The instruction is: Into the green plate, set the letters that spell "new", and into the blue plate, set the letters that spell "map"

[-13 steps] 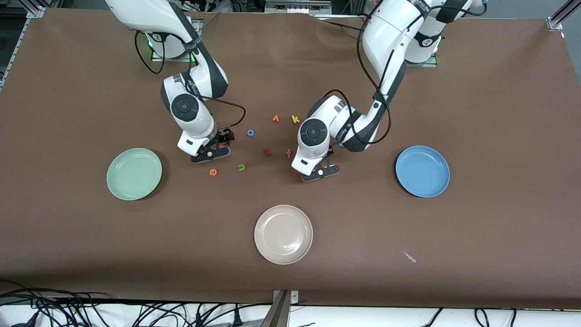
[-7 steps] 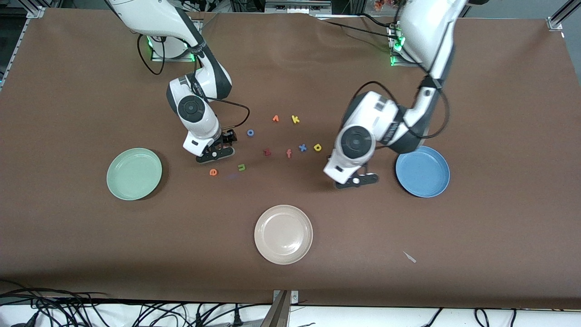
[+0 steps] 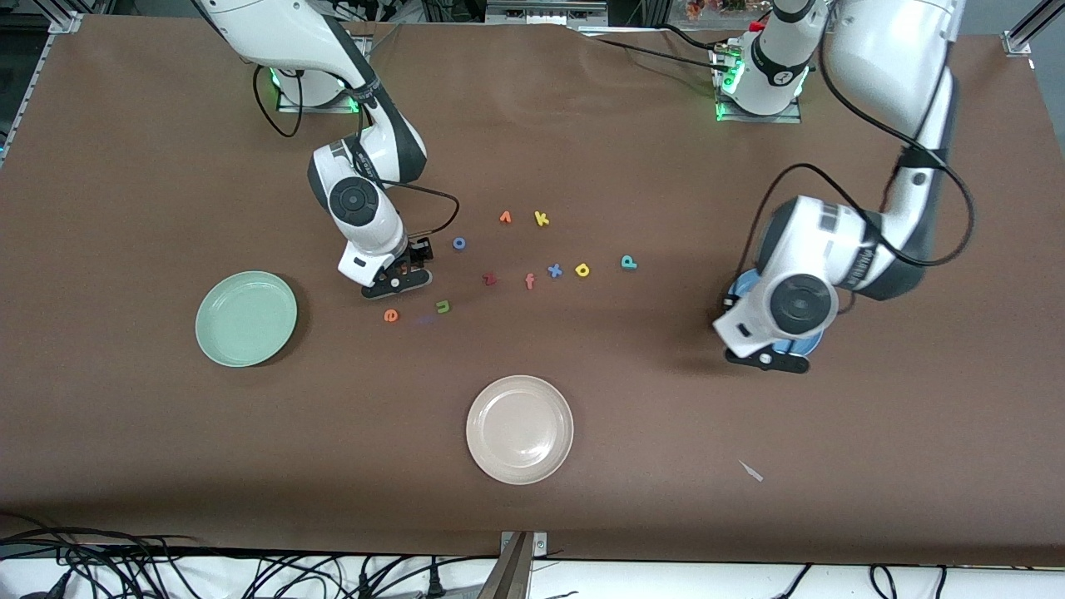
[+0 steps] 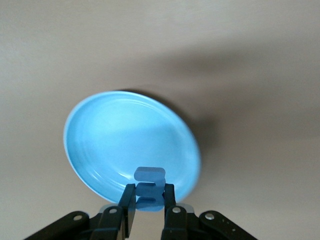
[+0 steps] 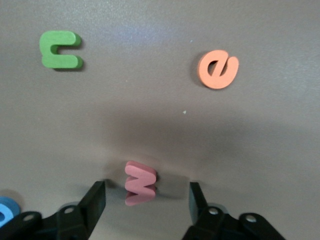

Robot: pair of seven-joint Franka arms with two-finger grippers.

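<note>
Left gripper (image 4: 149, 205) – foam m (image 4: 149, 187)

We list the layout on the tabletop (image 3: 166, 457). The n (image 3: 443, 307) and the e (image 3: 390, 315) lie beside each other, nearer the front camera than the w (image 5: 140, 183), which sits between the right gripper's (image 5: 147, 197) jaws. The green plate (image 3: 246, 319) lies toward the right arm's end. The p (image 3: 629, 263) lies toward the left arm's end, beside the a (image 3: 582, 269). The left gripper (image 4: 149, 202) holds the m (image 4: 149, 188) over the blue plate (image 4: 100, 135).
</note>
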